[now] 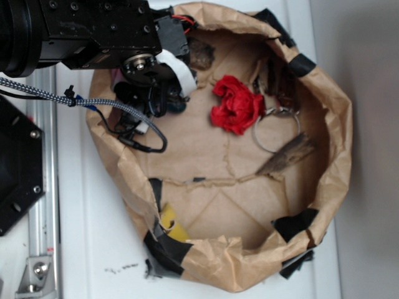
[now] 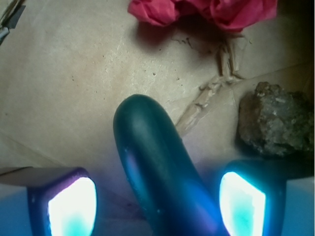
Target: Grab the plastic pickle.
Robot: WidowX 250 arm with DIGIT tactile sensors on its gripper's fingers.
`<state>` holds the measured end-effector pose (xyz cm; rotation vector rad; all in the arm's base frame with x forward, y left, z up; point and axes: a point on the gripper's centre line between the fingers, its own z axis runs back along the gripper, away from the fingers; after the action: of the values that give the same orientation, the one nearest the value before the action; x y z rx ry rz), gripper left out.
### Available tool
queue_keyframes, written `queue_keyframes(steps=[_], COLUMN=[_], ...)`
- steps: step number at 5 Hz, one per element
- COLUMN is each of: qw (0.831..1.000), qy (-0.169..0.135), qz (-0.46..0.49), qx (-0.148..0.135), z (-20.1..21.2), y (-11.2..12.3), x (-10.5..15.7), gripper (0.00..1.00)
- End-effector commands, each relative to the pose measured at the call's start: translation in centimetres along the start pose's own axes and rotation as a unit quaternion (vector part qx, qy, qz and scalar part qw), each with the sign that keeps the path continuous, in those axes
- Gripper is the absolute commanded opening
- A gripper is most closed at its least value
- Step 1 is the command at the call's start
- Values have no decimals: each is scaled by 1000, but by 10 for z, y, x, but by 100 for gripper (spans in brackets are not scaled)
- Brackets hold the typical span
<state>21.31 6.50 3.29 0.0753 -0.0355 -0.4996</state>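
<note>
The plastic pickle [image 2: 157, 162] is a glossy dark teal oblong lying on the brown paper floor. In the wrist view it runs from the bottom edge up between my two glowing fingers [image 2: 71, 206]. My gripper [image 2: 157, 204] is open, straddling the pickle, with a gap on each side of it. In the exterior view the gripper [image 1: 159, 99] is low at the upper left inside the paper basin, and it hides most of the pickle there.
A crumpled red cloth [image 1: 235, 104] lies right of the gripper. A rough brown chunk [image 2: 275, 120] sits close to the right finger. A metal ring [image 1: 276, 129] and a flat wood piece [image 1: 287, 156] lie at the right. Crumpled paper walls [image 1: 336, 124] surround everything.
</note>
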Motion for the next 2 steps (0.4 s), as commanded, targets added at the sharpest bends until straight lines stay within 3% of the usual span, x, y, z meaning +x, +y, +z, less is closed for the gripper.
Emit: queue_keyframes(steps=[1, 2], qw=[1000, 997], qy=[15, 12], qz=[6, 78], qx=[13, 18], z=[-23, -24], y=[-3, -5], x=[7, 7], gripper=[100, 81])
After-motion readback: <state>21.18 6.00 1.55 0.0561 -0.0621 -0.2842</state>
